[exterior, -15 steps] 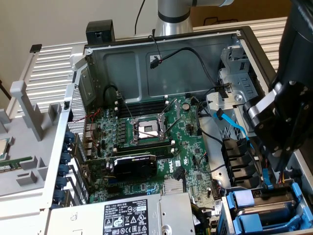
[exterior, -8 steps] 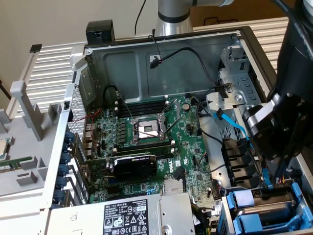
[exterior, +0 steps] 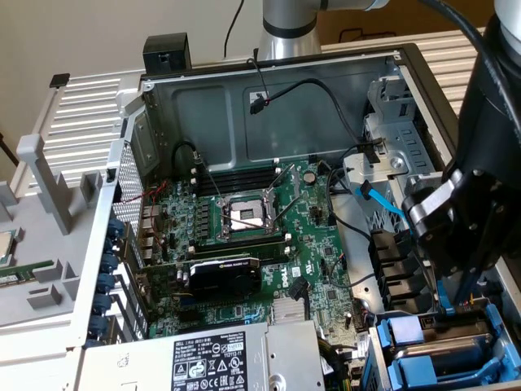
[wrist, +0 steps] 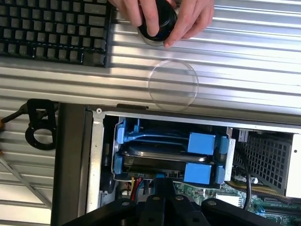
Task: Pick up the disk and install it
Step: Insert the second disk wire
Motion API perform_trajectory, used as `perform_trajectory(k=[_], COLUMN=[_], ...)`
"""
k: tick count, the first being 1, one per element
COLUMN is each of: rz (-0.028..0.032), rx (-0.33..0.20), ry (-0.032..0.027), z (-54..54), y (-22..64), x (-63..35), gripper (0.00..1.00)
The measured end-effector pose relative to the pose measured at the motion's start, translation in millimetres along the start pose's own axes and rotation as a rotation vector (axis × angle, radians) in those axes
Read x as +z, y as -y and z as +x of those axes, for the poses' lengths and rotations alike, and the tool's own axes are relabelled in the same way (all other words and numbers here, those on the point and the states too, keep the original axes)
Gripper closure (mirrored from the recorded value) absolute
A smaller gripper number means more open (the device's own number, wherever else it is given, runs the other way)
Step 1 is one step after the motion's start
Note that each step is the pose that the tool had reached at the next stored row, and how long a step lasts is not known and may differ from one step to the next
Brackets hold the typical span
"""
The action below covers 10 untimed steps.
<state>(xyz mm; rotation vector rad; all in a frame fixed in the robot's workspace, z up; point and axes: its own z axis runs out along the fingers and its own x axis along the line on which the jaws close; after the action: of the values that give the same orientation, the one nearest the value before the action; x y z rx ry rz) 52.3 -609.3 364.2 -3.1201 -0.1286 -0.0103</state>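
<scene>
Blue rails frame the disk (wrist: 155,153), which sits in the drive bay (exterior: 440,354) at the case corner, and the gripper (exterior: 450,310), fingers together just above, could jam it if pressing askew.

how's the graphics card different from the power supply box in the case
The graphics card is black and small, with a fan on its face, plugged across the green motherboard. The power supply box is grey, much bigger, and carries a black-and-white sticker. Both sit inside the open computer case.
</scene>
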Motion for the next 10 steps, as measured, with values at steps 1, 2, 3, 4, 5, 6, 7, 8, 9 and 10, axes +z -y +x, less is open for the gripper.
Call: perform_trajectory(k=[1,2,3,4,5,6,7,8,9,10], rz=[0.0001,0.0002,0.0001,0.0002,0.0003,0.0003,0.0003,0.0002,0.0001,0.0004], rx=[0.001,0.001,0.002,0.002,0.003,0.003,0.004,0.004,0.004,0.004], ry=[0.0009,0.0022,0.0031,0.0039,0.0043,0.0046,0.0048,0.0049,0.0051,0.0051], z=[0.3,0.4,0.8,1.5,2.2,2.8,3.1,3.1,3.2,3.3], y=[0.0,0.0,0.0,0.0,0.0,0.1,0.0,0.0,0.0,0.0], x=[0.9,1.8,2.4,2.9,3.4,3.7,4.1,4.1,4.2,4.6], gripper=[0.89,0.89,0.89,0.89,0.89,0.89,0.89,0.89,0.89,0.89])
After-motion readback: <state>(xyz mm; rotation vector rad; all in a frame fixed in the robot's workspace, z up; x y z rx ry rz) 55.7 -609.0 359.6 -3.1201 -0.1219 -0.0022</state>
